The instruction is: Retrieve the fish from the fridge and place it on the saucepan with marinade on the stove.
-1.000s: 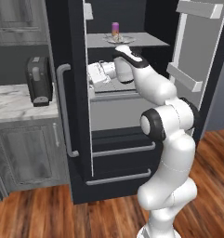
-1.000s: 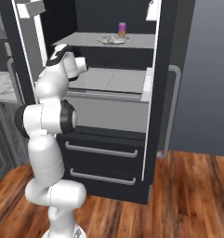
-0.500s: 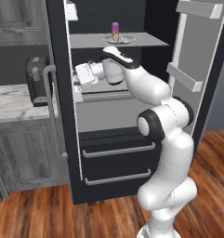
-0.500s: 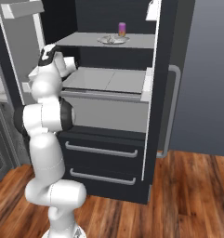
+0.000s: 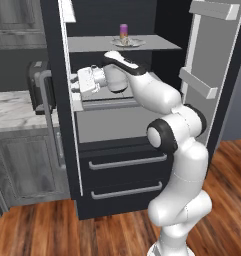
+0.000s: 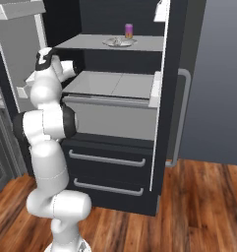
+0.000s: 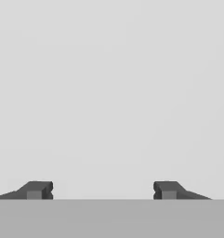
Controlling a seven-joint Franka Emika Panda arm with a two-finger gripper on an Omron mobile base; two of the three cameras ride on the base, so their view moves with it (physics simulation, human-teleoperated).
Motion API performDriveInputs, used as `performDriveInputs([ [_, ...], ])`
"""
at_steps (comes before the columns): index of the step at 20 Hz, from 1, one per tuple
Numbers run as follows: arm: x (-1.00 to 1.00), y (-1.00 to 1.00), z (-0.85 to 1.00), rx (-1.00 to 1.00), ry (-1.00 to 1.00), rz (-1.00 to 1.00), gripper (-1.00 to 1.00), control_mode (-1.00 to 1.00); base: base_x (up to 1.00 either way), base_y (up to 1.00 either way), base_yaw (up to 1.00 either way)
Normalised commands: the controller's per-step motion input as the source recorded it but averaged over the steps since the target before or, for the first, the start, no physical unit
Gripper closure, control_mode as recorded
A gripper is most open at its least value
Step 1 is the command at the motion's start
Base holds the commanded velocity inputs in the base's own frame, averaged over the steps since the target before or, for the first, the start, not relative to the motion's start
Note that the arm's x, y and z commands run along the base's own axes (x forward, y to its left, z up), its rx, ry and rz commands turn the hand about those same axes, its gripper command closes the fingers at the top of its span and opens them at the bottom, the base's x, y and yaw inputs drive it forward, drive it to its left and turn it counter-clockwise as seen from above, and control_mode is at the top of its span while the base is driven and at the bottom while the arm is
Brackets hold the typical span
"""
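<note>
Standing at the far left of the left base view, a dark boxy appliance (image 5: 36, 85) sits on a pale marbled counter (image 5: 12, 110) above grey wood-grain cabinets (image 5: 22, 165). Just right of that, the left door (image 5: 59, 100) of the tall black double-door fridge (image 5: 117, 165) is swung out toward the camera, its long grey bar handle (image 5: 53, 117) on the outer face. The white arm's two-finger gripper (image 5: 74, 85) is pressed up against the inner edge of this door, at the height of the grey middle shelf (image 6: 115, 86); whether it touches the door is hard to judge from here. In the hand view the two dark finger tips (image 7: 36, 189) stand far apart with only a flat pale surface between them, and nothing is held.

Further right, on the grey upper shelf (image 5: 157, 45), a shallow plate (image 5: 126, 43) carries the small pale speckled fish (image 6: 118, 42), with a small pink-and-yellow cylinder (image 5: 123, 30) standing just behind it. The fish lies well above and to the right of the gripper. Below the shelves are two black drawers with grey bar pulls (image 5: 124, 162). At the right the other door (image 5: 212, 75) is open, showing its grey inner bins. A wood-plank floor (image 5: 52, 230) runs beneath.
</note>
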Motion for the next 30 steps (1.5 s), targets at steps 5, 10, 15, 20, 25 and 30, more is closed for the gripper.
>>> performDriveInputs([
  [5,0.0,0.15,0.0,0.0,-0.09,-0.07,-1.0,-1.0,0.0,0.0,0.0],
  [10,-0.11,-0.43,0.14,0.0,-0.06,-0.1,-1.0,-1.0,0.0,0.0,0.0],
  [15,-0.28,-0.84,0.3,0.0,-0.05,-0.12,-1.0,-1.0,0.0,0.0,0.0],
  [20,-0.28,-0.87,0.25,0.0,-0.04,-0.2,-1.0,-1.0,0.0,0.0,0.0],
  [25,-0.25,-0.67,0.12,-0.07,-0.03,-0.3,-1.0,-1.0,0.0,0.0,0.0],
  [30,-0.17,-0.53,0.1,-0.09,0.0,-0.39,-1.0,-1.0,0.0,0.0,0.0],
])
